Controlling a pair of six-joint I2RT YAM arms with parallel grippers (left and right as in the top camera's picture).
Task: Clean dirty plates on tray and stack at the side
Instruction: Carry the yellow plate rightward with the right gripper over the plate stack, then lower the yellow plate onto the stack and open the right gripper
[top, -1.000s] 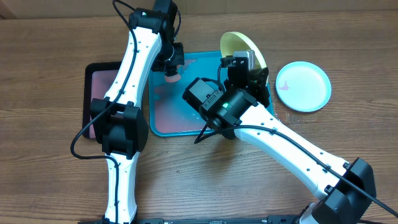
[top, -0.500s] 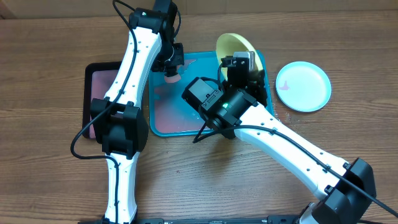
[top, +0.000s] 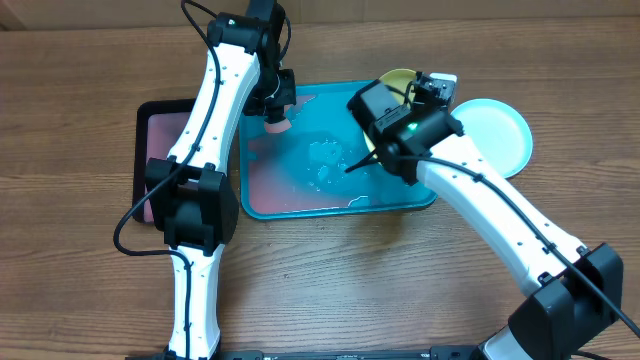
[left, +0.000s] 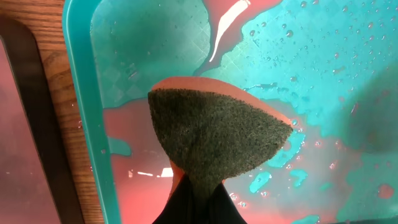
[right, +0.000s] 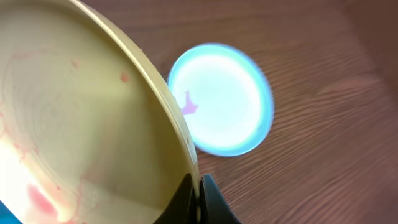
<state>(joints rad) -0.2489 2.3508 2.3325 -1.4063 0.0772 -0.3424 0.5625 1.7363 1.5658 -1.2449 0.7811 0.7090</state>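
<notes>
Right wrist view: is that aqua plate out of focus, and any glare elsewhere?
Right wrist: the aqua plate is smeared and soft, the yellow-green plate sharper; left wrist: sponge crisp, white glare streak on the wet tray; overhead: evenly lit, sharp.

tray (top: 320, 110): turquoise, pink-red puddles
sponge (left: 217, 137): orange, dark grey-green scrub face
yellow-green plate (right: 81, 124): reddish smears
aqua plate (right: 224, 99): pale, one pink mark
table (top: 80, 110): brown wood grain

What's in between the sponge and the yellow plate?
Only the wet floor of the blue-green tray. Nothing else sits between the sponge and the yellow plate. The overhead view shows it.
</notes>
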